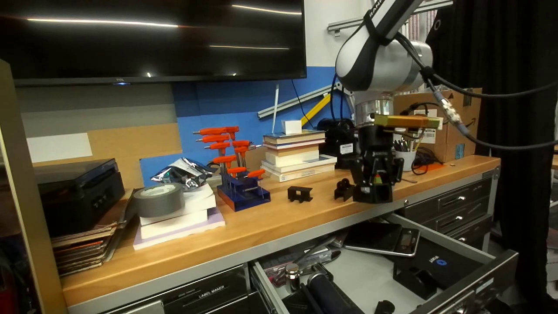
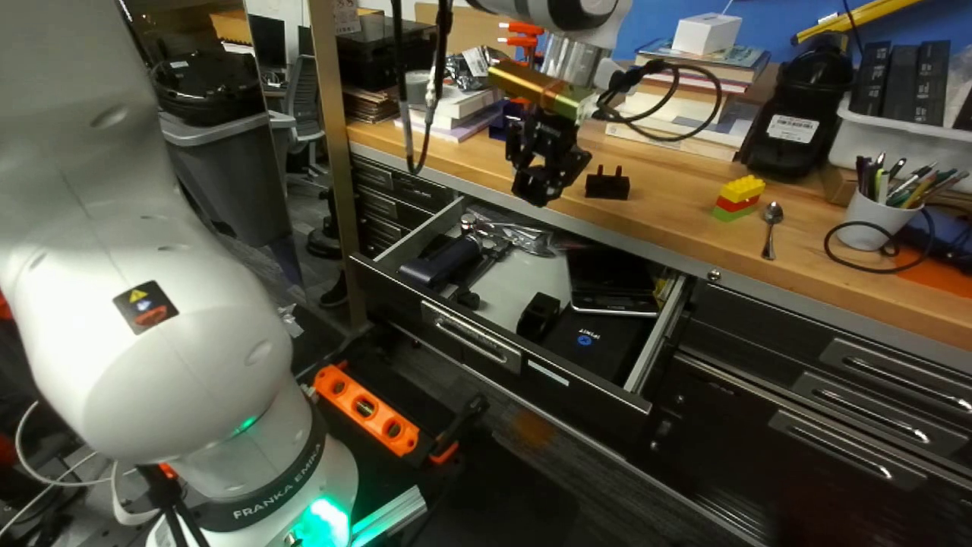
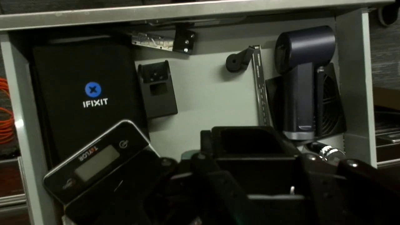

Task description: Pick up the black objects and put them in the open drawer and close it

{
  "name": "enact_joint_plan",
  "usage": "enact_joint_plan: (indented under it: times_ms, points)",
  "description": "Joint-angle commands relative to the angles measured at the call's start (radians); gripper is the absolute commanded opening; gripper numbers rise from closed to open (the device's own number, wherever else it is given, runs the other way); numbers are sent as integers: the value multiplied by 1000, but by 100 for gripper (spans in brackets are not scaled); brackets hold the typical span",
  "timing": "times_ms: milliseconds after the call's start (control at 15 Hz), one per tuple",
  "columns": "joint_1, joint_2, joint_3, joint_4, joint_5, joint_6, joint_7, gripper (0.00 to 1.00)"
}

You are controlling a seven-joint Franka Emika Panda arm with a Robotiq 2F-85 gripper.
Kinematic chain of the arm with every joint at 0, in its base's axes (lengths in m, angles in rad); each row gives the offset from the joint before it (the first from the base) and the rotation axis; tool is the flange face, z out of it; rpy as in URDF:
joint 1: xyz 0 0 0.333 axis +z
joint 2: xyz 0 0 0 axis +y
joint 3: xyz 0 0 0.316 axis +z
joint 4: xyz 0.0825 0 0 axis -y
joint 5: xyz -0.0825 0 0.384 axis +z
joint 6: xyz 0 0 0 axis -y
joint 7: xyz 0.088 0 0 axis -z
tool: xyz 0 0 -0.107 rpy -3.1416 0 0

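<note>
A black object (image 2: 607,187) on the bench (image 2: 674,205) shows only in exterior views

Open drawer (image 3: 215,100) has free rm btwn black block (image 3: 161,104) & thin strip (image 3: 261,87), rounded black pc (image 3: 240,60) partly in way.

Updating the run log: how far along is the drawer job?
Looks partly done: a black holder lies in the drawer. In hand: the jaws appear closed on a black piece. Left: drop that in, load the black bracket and pronged black block from the bench, then close the drawer, which stands open.
</note>
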Motion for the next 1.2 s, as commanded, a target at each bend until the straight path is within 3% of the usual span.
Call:
enact_joint_plan:
  times_ms: [0, 400, 733, 1133]
  points:
    - [28, -57, 8, -220, -44, 217, 89, 25]
    - [68, 129, 15, -270, -159, 469, 238, 25]
    - [108, 209, -25, -287, -259, 571, 356, 25]
    - [94, 205, -12, -343, -187, 619, 331, 25]
